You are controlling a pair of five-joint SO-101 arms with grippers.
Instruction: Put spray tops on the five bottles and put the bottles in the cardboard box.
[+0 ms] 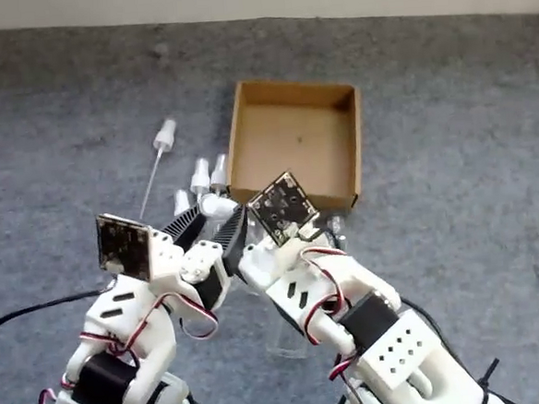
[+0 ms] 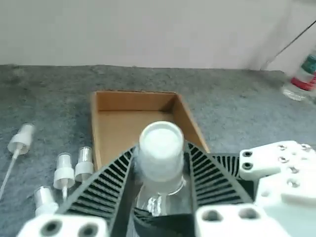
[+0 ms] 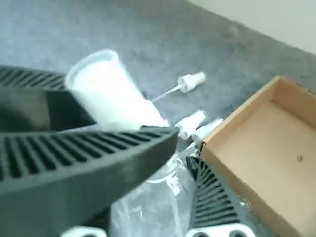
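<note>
Left gripper (image 2: pixel 161 154), bottle (image 2: pixel 160 140) clasped within — cardboard box (image 2: pixel 118 128) near

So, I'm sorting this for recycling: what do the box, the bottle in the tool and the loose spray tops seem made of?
The cardboard box looks like brown matte cardboard, with raw cut edges. The bottle is clear and glossy with glints: plastic or glass, I cannot tell. Its cap seems frosted white plastic. The spray tops look like smooth white plastic.

Grey carpet (image 1: pixel 448 106) underfoot — pale wall (image 2: pixel 148 29) behind.
</note>
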